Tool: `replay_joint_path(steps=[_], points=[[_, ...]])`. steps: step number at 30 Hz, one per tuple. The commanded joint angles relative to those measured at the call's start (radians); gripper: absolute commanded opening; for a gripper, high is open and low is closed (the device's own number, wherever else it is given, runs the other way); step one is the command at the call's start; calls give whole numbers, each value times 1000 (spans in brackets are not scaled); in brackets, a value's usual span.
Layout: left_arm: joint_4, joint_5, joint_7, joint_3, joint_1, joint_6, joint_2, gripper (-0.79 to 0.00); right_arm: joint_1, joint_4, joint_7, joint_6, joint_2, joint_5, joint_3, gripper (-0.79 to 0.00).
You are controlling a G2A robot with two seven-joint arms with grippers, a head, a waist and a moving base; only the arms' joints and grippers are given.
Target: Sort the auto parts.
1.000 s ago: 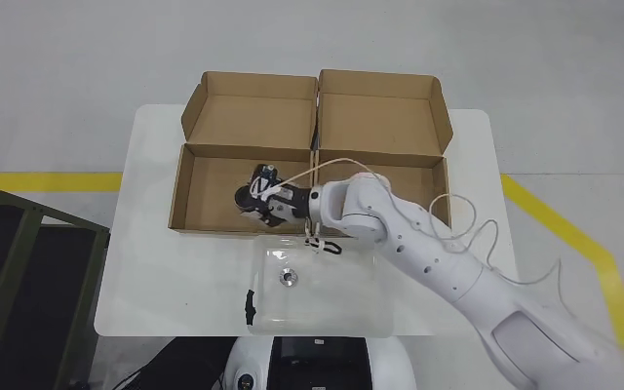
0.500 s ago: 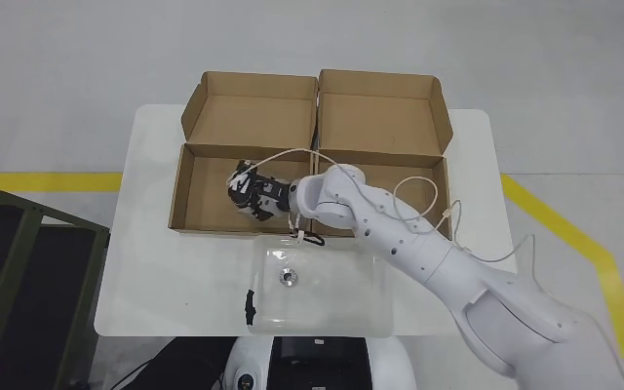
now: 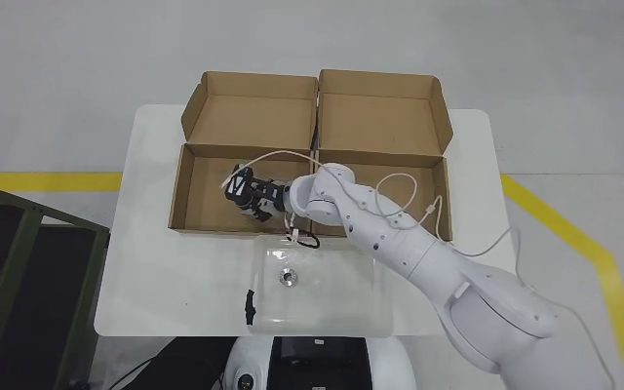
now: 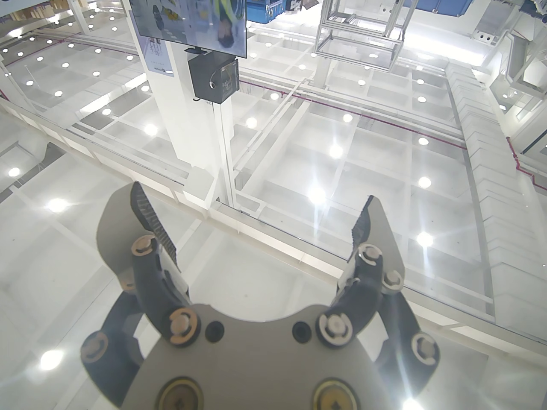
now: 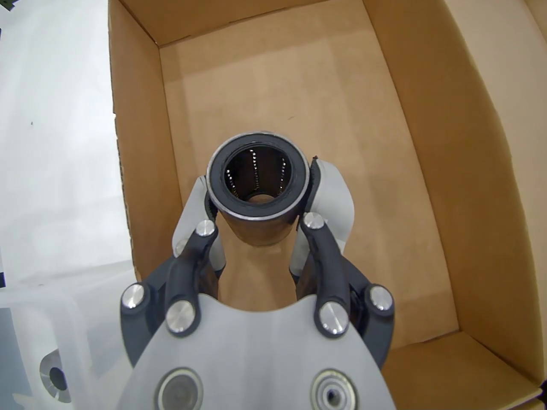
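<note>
Grips a short metal sleeve [image 5: 257, 185] across its round wall, between the 2 fingers of the right gripper [image 5: 258, 198], with the open end toward the wrist camera; shows rows of small balls inside the bore. Hangs it over the bare floor of the left box [image 3: 200, 200], about midway between the side walls; cannot tell whether it touches the cardboard.

Looks heavy for its bulk, stiff and smooth-skinned; likely to slip in a loose pinch and to roll once laid on its side. Best taken as here, pads on opposite sides of the wall near the middle, never by the rim or through the bore; best let go low, not dropped.

Leaves open floor on every side of the sleeve; 4 upright cardboard walls to mind, plus the lid flap standing at the far side. Needs a lift above the wall next to the right box [image 3: 414, 190] before the arm swings back.

Finds 1 metal ring [image 3: 287, 277] lying in the clear tray [image 3: 341, 297], just beside the boxes on the white table [image 3: 146, 283]. Shows the left gripper [image 4: 253, 198] spread wide, holding nothing, aimed at the ceiling.
</note>
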Motion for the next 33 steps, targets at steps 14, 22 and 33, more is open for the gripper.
replay_joint_path(steps=[14,22,33], points=[[0,0,0,0,0,0,0,0,-31,-25,-12,-10,7,-61,66,-68],[0,0,0,0,0,0,0,0,-98,-206,7,-38,63,-94,168,0],[0,0,0,0,0,0,0,0,-378,-743,231,-107,193,-201,390,0]])
